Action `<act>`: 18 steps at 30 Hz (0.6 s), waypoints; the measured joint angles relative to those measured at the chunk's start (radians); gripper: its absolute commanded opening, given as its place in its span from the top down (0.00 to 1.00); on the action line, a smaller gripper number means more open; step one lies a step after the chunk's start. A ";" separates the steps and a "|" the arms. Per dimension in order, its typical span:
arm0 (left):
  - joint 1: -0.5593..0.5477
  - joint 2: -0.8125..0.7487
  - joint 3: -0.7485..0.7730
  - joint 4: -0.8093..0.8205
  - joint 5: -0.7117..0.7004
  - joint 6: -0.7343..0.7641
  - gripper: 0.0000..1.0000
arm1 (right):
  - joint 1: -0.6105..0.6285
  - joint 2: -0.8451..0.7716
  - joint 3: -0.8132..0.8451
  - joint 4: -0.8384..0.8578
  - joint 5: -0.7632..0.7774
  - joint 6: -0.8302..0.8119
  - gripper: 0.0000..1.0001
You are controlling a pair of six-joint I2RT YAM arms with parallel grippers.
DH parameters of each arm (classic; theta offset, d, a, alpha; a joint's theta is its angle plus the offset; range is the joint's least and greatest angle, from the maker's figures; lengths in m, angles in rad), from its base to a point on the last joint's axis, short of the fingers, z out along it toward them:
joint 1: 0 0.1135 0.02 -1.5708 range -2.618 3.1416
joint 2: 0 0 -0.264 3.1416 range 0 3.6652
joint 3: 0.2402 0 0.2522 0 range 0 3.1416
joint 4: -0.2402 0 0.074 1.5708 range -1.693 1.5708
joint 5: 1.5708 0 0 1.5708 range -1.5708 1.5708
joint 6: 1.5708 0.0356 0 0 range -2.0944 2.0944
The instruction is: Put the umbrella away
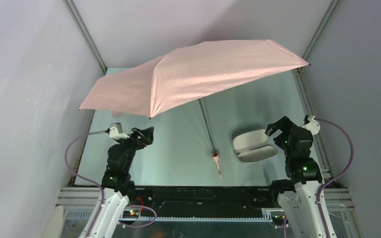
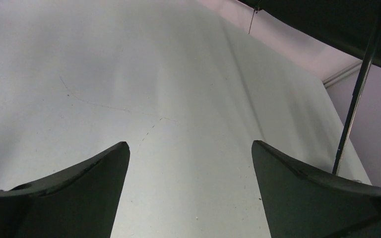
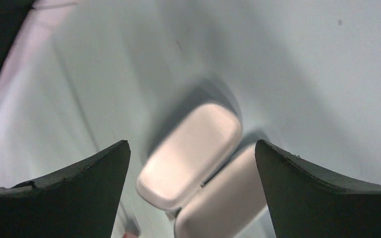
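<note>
The umbrella (image 1: 198, 74) stands open, its salmon-pink canopy spread over the back of the table. Its thin shaft (image 1: 207, 126) slants down to the small pink handle (image 1: 218, 162), which rests on the table. My left gripper (image 1: 148, 135) is open, left of the shaft and under the canopy's edge, with nothing in it. The left wrist view shows bare table between my left gripper (image 2: 189, 144) and the shaft (image 2: 357, 94) off to the right. My right gripper (image 1: 274, 133) is open just right of the case, holding nothing. My right gripper (image 3: 192, 143) points at that case.
A pale grey-lilac hard case (image 1: 252, 146) lies open in two halves right of the handle; the same case (image 3: 198, 144) shows blurred in the right wrist view. Enclosure walls and metal posts (image 1: 87, 37) ring the grey table (image 1: 178, 158).
</note>
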 measured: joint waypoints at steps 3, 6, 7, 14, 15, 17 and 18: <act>0.000 -0.021 0.000 -0.006 0.002 0.003 0.00 | 0.000 0.060 0.018 -0.083 0.020 0.045 0.01; 0.000 -0.059 0.000 -0.005 0.006 0.010 0.00 | 0.000 0.118 0.049 -0.156 0.053 0.088 0.02; 0.000 -0.063 0.000 -0.003 0.010 0.010 0.00 | 0.000 0.135 0.063 -0.174 0.063 0.099 0.02; -0.025 0.010 -0.010 0.127 0.137 0.014 0.00 | 0.163 0.231 0.132 -0.135 0.122 0.029 0.01; -0.049 0.034 -0.010 0.146 0.141 0.019 0.00 | 0.190 0.240 0.134 -0.098 0.108 0.000 0.01; -0.139 0.089 -0.008 0.171 0.119 0.031 0.00 | 0.225 0.253 0.134 -0.019 0.056 -0.046 0.01; -0.198 0.120 -0.005 0.178 0.100 0.039 0.00 | 0.235 0.264 0.134 0.037 0.014 -0.067 0.01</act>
